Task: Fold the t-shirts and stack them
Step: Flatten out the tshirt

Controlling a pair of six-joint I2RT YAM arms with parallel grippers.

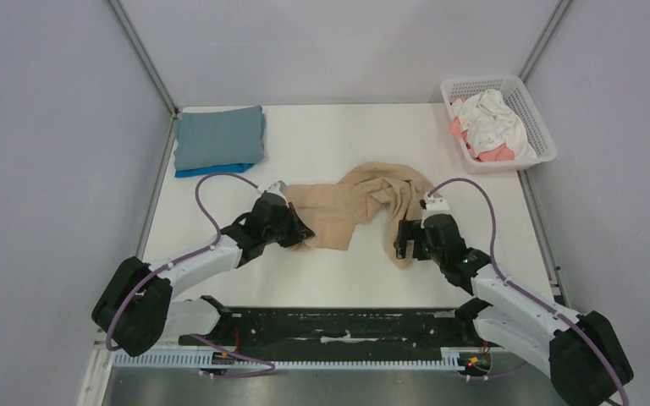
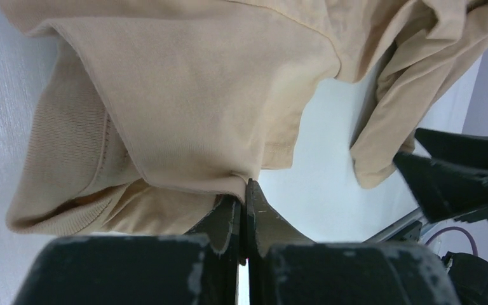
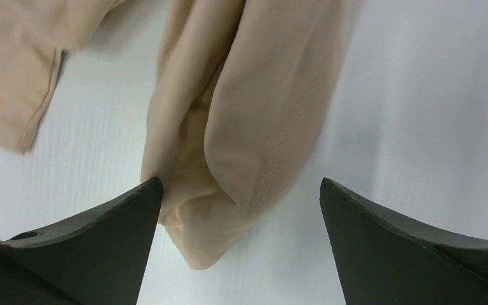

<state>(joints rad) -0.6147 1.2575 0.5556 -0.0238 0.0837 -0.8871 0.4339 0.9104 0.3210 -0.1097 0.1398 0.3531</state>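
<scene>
Soft matt knit cloth for the tan t-shirt (image 2: 184,95), ribbed at the collar (fine stitching along the hems). Matt black plastic on the right gripper (image 3: 241,184), scuffed grey at the edges on the left gripper (image 2: 244,194). Smooth white table (image 1: 338,135), faintly glossy. White plastic lattice for the basket (image 1: 479,80).

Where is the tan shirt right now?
In the top view the tan shirt lies crumpled in the middle of the table, the left gripper pinching its left edge and the open right gripper straddling its right end.
</scene>
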